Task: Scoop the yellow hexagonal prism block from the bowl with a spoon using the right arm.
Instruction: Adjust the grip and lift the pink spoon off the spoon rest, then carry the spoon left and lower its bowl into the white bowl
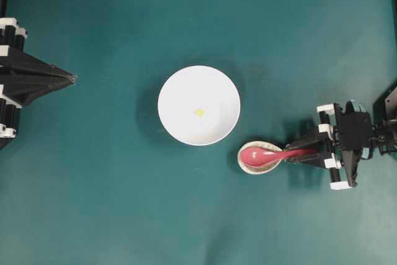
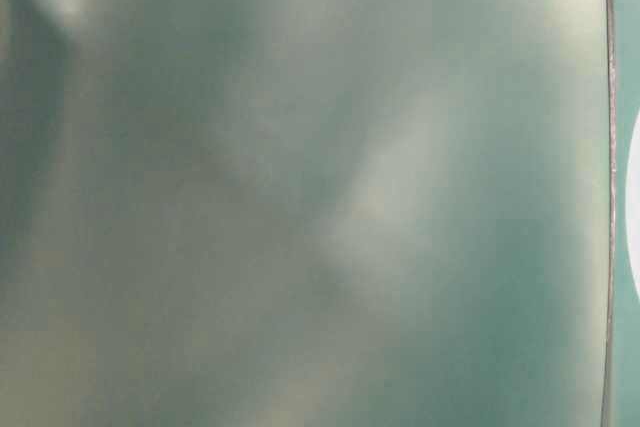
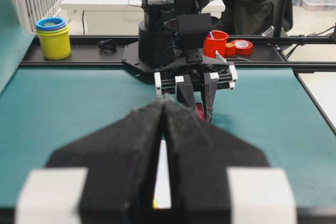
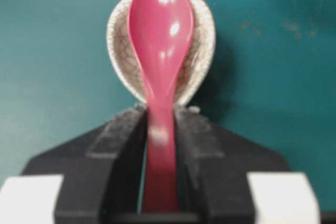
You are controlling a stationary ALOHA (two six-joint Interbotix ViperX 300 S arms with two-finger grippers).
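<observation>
The white bowl [image 1: 180,91] stands mid-table with the tiny yellow block [image 1: 199,113] inside it, near the centre. The pink-red spoon [image 1: 257,154] lies with its scoop in a small speckled spoon rest [image 1: 271,148], to the lower right of the bowl. My right gripper [image 1: 305,152] is shut on the spoon's handle. In the right wrist view the handle [image 4: 160,145] runs between the black fingers [image 4: 123,145], and the scoop [image 4: 160,30] still lies in the rest [image 4: 202,40]. My left gripper [image 1: 72,79] is shut and empty at the far left, pointing at the bowl.
In the left wrist view the right arm [image 3: 181,30] faces me across the teal mat. Behind it stand stacked yellow cups [image 3: 53,40], a red cup [image 3: 216,44] and a tape roll [image 3: 242,46]. The table-level view is a blur.
</observation>
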